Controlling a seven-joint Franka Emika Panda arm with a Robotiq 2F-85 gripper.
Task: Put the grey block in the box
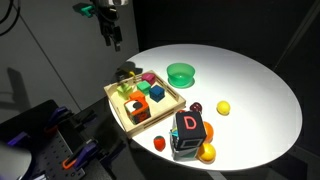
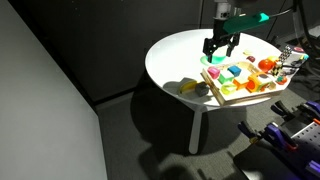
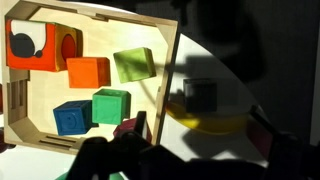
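Exterior views overlook table (image 1: 258,88) (image 2: 168,60); wrist view looks down onto box (image 3: 100,36).

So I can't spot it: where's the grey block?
In the wrist view, the grey block sits just outside the box's wall, beside a yellow object.

Noted gripper (image 1: 113,42) (image 2: 220,50) hanging raised in both exterior views, pointing straight down beneath wrist (image 2: 227,14) near top of frame. Read jaws as spread wide, with dark fingers (image 2: 208,50) well apart. Found, in wrist view, only blurred dark fingertips (image 3: 112,152) coming in from bottom edge, likewise set far apart.
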